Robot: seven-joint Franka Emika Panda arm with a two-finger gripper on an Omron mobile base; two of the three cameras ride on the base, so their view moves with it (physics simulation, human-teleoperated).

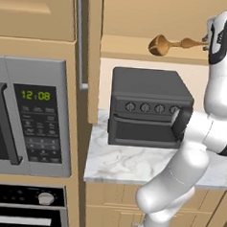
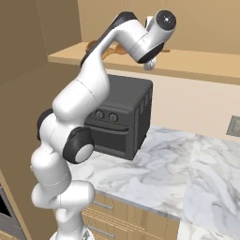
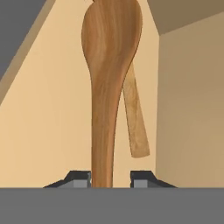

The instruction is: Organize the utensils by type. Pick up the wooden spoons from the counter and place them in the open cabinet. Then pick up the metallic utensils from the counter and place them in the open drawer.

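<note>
Step in hand, as judged: placing the wooden spoon [image 1: 170, 44] in the open cabinet [image 1: 148, 53].

Gripper [image 3: 111, 180]: narrow, partly open around the spoon's handle. In the hand view the handle rises from between the two finger tips [image 3: 78, 179], nearer the one at lower left, and the bowl stands at the far end, straight out along the gripper's line. A paler streak beside the handle reads as another wooden utensil on the cabinet's surface, though I cannot tell for certain.

Position of the spoon: in the left base view it is level, just over the cabinet shelf, bowl pointing left into the cabinet and handle end at the arm's wrist. Whether the bowl touches the shelf cannot be determined. In the right base view the arm covers most of it; only a little brown shows at the shelf's left end.

Recommendation for the step: bring the spoon down until it rests along the shelf before the jaws part further, so it does not drop or roll. Keep it well inside the front edge, since the toaster oven [image 1: 149, 108] and the counter [image 2: 154, 173] lie directly beneath. Open only as far as needed, then draw the gripper back along the handle's line so the fingers do not drag the spoon out.

Risk noted: a release while tilted could send it off the shelf.
</note>
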